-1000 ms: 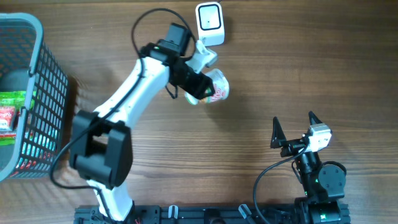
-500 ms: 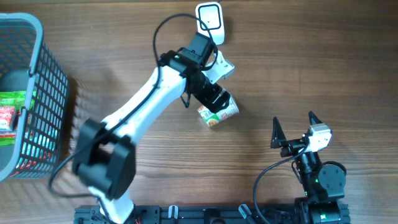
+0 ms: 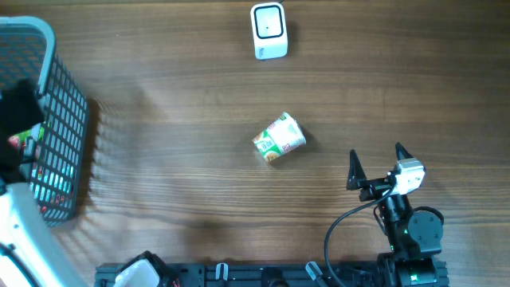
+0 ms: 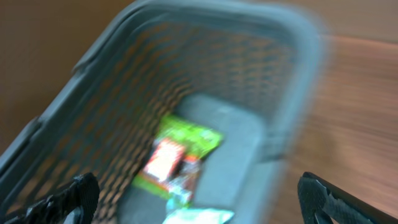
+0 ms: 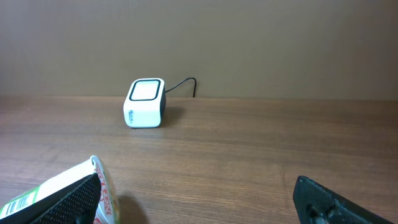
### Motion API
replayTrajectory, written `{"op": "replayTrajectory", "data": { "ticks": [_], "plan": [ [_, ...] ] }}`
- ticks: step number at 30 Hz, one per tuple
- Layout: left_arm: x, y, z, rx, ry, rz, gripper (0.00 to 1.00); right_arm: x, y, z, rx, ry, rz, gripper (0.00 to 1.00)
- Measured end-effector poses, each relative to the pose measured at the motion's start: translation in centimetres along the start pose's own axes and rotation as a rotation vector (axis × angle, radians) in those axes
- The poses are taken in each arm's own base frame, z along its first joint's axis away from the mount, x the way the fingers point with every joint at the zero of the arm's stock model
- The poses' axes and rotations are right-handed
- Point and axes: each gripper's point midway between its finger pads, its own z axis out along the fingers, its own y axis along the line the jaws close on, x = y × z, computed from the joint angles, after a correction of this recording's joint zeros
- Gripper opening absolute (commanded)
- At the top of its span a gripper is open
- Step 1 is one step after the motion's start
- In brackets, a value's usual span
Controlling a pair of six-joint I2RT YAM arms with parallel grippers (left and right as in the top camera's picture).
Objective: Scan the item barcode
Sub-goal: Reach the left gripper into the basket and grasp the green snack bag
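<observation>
Soft, even light, no glare. Beyond the left fingers the basket smears with motion blur. Ahead of the right fingers the scanner reads sharp, casting a faint shadow on the worktop.

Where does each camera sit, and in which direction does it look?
Overhead: above the table, looking straight down at scanner, cup and basket; right gripper and part of left arm show.
Left wrist: above the basket, looking into it, blurred; fingertips of the open left gripper show.
Right wrist: low over the table, facing the scanner, cup at lower left; its open fingertips show.
Shared: overhead and right wrist both show scanner and cup.
</observation>
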Motion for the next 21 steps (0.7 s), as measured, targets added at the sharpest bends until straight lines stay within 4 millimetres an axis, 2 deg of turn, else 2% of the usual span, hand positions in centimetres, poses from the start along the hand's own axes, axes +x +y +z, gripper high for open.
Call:
{"op": "replayTrajectory", "data": {
  "ticks": [2,4,5,6,8,9,10,14,21],
  "plan": [
    [2.3,4.8,1.7,-0.06,0.07,-0.066,1.0,0.0,0.0,0.0,0.0,0.0,0.0,1.0],
    [4.1,7.0,3.6,-0.026,0.12,-0.094,1.0,0.0,0.0,0.0,0.0,0.0,0.0,1.0],
    [6.3,8.8,5.9,-0.014,0.187,-0.14,1.0,0.0,0.0,0.0,0.0,0.0,0.0,1.0],
    [7.4,9.1,7.3,0.016,0.219,-0.158,1.0,0.0,0.0,0.0,0.0,0.0,0.0,1.0],
    [10.1,8.8,11.2,0.113,0.302,-0.167,1.0,0.0,0.0,0.0,0.0,0.0,0.0,1.0],
    [10.8,8.2,12.5,0.158,0.321,-0.15,1.0,0.0,0.0,0.0,0.0,0.0,0.0,1.0],
    [11.0,7.8,13.0,0.183,0.324,-0.122,1.0,0.0,0.0,0.0,0.0,0.0,0.0,1.0],
    [10.6,6.9,13.3,0.237,0.297,0.013,1.0,0.0,0.0,0.0,0.0,0.0,0.0,1.0],
    [10.6,6.7,13.2,0.253,0.289,0.058,1.0,0.0,0.0,0.0,0.0,0.0,0.0,1.0]
  ]
}}
